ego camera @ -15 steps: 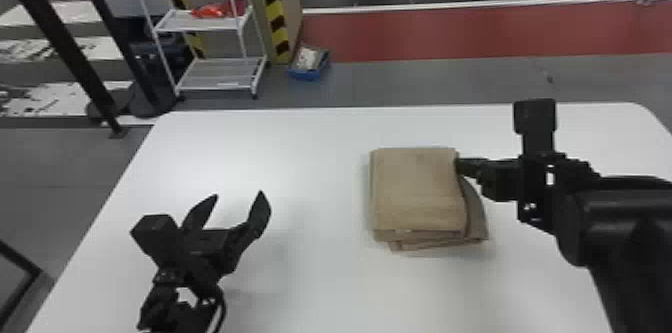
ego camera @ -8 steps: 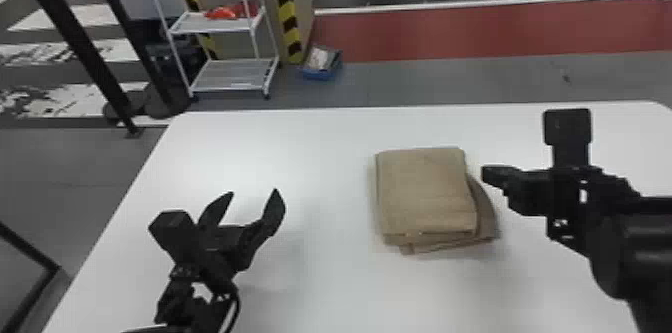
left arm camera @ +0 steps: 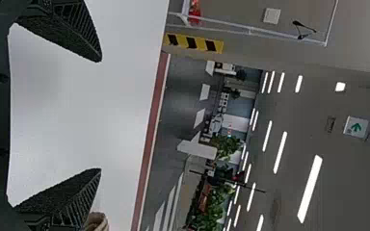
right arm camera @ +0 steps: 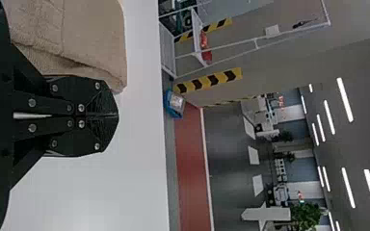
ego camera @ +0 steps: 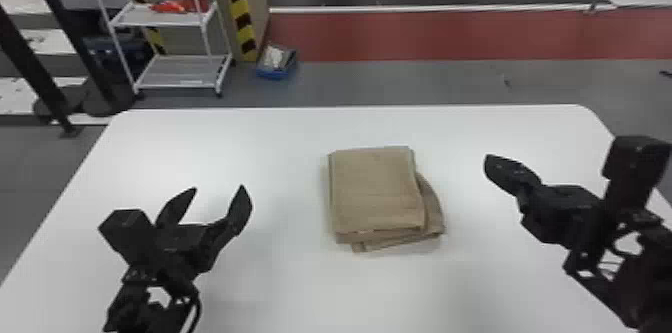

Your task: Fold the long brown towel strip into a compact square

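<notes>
Left gripper (ego camera: 216,192) is sitting near left over the white table (ego camera: 280,297), its two fingers spreading wide with nothing between them. Right gripper (ego camera: 491,163) is sitting at the right, fingers closing flat against each other, gripping nothing, tip pointing left toward the cloth. Brown towel (ego camera: 375,189) is lying mid-table between the two, touching neither; it is lying left of the right gripper and to the right and a bit far of the left one, and the right gripper is being the nearer. Stack is looking almost square, long axis probably running near to far, though foreshortening is making that hard to call. An under layer (ego camera: 434,207) is fanning out past the top fold on the right and along the near edge. Folding is seeming nearly done; tidying is likely needing a leftward nudge or tuck of that right-hand fan, and pushing too hard could be skidding the whole stack or wrinkling the top. Beyond the far edge, a white shelf rack (ego camera: 175,74) is standing far left, carrying something red (ego camera: 180,4) on its upper shelf, and a blue bin (ego camera: 274,75) is resting on the floor, holding pale, unclear contents.
</notes>
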Robot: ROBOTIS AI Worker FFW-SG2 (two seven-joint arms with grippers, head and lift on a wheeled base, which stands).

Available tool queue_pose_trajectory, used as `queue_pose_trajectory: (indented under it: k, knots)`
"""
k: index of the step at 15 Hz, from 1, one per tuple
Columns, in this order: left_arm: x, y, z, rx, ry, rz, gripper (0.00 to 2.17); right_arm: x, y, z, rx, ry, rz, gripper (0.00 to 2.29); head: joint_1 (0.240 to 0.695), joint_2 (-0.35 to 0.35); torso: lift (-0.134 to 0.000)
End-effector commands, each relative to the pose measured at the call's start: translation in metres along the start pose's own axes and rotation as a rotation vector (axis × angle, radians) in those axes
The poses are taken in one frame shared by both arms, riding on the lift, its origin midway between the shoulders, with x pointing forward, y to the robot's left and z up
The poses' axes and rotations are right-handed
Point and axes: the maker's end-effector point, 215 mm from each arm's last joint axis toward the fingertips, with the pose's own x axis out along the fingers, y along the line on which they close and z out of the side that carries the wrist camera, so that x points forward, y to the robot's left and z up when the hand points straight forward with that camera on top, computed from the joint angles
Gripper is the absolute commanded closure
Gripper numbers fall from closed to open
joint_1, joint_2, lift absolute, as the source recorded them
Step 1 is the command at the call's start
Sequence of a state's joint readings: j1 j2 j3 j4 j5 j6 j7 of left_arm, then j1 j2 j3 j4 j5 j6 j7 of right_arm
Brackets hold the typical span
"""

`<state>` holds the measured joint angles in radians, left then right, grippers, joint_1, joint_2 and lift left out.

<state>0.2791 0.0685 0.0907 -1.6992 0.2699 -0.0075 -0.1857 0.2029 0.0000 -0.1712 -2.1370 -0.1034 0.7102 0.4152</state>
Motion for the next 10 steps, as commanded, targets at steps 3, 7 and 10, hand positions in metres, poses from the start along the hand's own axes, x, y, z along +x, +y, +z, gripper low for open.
queue_pose_trajectory:
  k: [3, 7, 10]
  knots:
    - [-0.008, 0.006, -0.006, 0.009, 0.012, 0.01, 0.06, 0.072, 0.036, -0.015, -0.012, 0.051, 0.087, 2.03, 0.695, 0.071, -0.126]
    - [-0.014, 0.018, -0.012, 0.013, 0.025, 0.029, 0.06, 0.14, 0.057, -0.035, -0.073, 0.075, 0.145, 2.04, 0.695, 0.125, -0.126]
    - [-0.013, 0.025, -0.018, 0.02, 0.036, 0.03, 0.05, 0.159, 0.067, -0.063, -0.109, 0.128, 0.162, 2.04, 0.695, 0.164, -0.126]
